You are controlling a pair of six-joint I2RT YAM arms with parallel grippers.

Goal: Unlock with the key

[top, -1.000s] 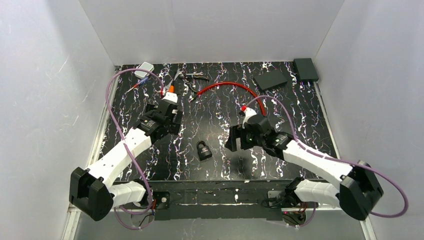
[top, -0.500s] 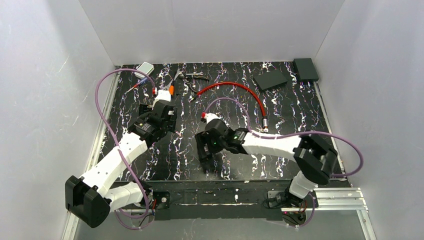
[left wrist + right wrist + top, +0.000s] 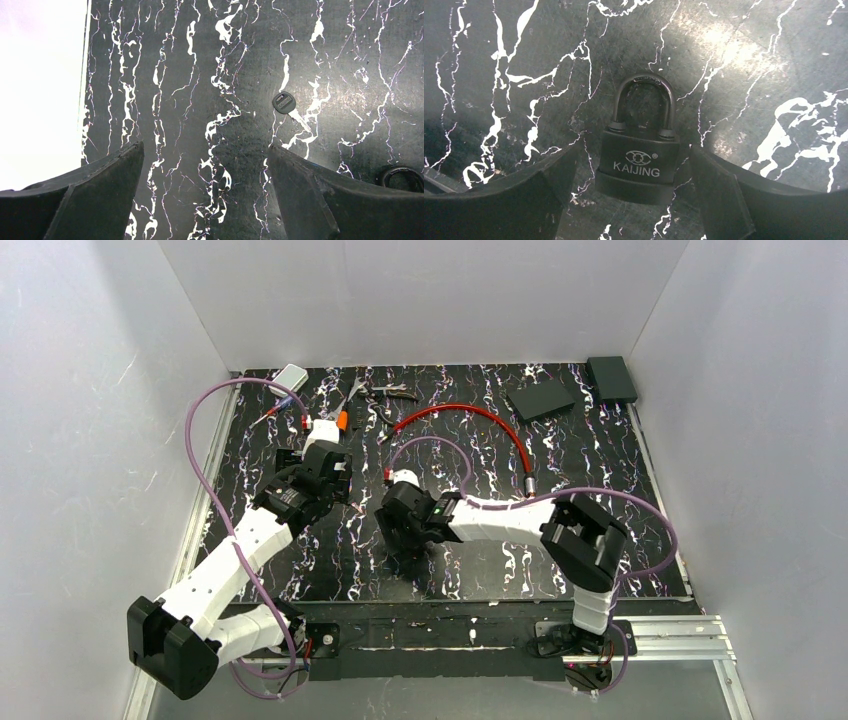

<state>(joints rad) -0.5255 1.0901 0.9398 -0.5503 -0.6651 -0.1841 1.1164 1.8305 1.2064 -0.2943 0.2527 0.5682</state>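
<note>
From above, we see the left claw (image 3: 322, 472) over the left half of the bench (image 3: 600, 500), about midway between the near and far edges. The right claw (image 3: 405, 540) is close to the near edge, around its middle. Both point down, so this view hides their fingers and whatever lies under them. A red cable (image 3: 470, 412) curves near the far edge.

The left wrist view shows what the top view does not. The left claw is wide open and holds nothing. The key (image 3: 283, 103), with a black head, lies flat on the bench beyond the right finger (image 3: 320, 200), apart from it. The left edge of the bench runs down the left side of this view.

Only the right wrist view shows the whole lock (image 3: 639, 167). It lies flat, its shackle closed and pointing away from the claw. The right claw is also wide open, with one finger on each side of the lock body. Whether they touch it, we cannot tell.
</note>
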